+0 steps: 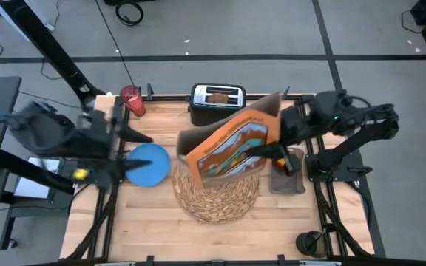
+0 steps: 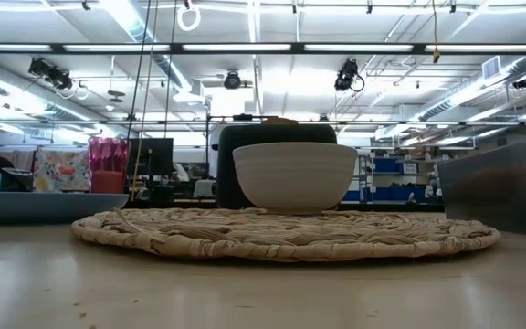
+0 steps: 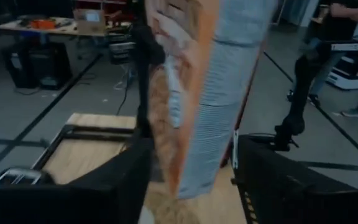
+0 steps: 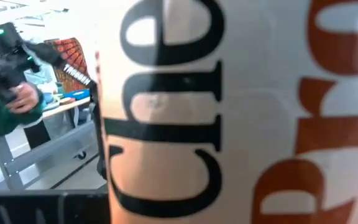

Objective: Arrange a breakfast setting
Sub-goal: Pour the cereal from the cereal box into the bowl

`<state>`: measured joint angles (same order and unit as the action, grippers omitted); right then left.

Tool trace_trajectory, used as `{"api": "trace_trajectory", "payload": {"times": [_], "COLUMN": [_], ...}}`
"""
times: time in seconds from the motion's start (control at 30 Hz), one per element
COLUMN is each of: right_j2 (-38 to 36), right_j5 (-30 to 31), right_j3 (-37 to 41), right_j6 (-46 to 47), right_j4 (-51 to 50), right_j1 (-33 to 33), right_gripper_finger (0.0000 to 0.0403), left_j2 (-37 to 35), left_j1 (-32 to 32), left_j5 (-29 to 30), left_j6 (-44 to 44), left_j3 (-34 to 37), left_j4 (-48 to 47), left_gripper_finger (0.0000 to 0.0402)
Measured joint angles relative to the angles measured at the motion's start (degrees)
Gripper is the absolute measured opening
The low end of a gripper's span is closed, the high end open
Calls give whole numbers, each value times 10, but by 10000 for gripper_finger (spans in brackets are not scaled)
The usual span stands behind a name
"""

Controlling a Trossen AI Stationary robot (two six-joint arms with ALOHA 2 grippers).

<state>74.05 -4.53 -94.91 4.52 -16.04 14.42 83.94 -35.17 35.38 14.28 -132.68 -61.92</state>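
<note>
My right gripper (image 1: 276,151) is shut on an orange cereal box (image 1: 235,144), held tilted in the air above the round straw placemat (image 1: 217,196). A white bowl (image 2: 295,174) stands on the placemat (image 2: 281,233); the box hides it in the high view. My left gripper (image 1: 140,150) is open and empty above the blue plate (image 1: 152,166), left of the box. The box's narrow side (image 3: 204,93) shows ahead of its fingers. A toast slice (image 1: 217,94) sticks out of the toaster (image 1: 217,102). The pink-red cup (image 1: 132,101) stands at the far left. The spoon is out of sight; the apple shows in the grey bin. My right gripper holds the cereal box at its right side (image 1: 266,148), coming from the table's right. The box itself hides the place of contact. The box is lifted clear of the table, tilted, its printed face (image 4: 229,112) close before the wrist camera.
A grey bin (image 1: 287,176) stands at the placemat's right, under my right arm. The black toaster is at the far edge behind the bowl. Bare wood lies along the near edge (image 1: 146,229). A person's hand (image 4: 23,96) shows in the room beyond.
</note>
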Motion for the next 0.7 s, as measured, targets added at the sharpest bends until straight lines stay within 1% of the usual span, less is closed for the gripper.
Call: {"api": "trace_trajectory", "payload": {"times": [0.17,0.27,0.37,0.53,0.63,0.7], "right_j2": [-21,-32,-45,-58,-66,-72], "right_j5": [-28,-30,-34,-35,-24,-3], "right_j3": [0,0,0,0,0,0], "right_j6": [-2,0,0,4,1,1], "right_j4": [-11,-20,-31,-48,-57,-60], "right_j1": [-20,-28,-35,-40,-40,-40], "right_gripper_finger": [140,140,140,140,139,139], "left_j2": [59,82,97,118,121,123], "left_j1": [81,120,137,148,149,148], "left_j5": [-62,-103,-127,-139,-136,-143], "left_j6": [-34,-43,-62,-91,-94,-94], "left_j3": [1,1,0,-1,-1,0], "left_j4": [64,86,116,157,159,160], "left_gripper_finger": [330,356,361,362,362,362]}}
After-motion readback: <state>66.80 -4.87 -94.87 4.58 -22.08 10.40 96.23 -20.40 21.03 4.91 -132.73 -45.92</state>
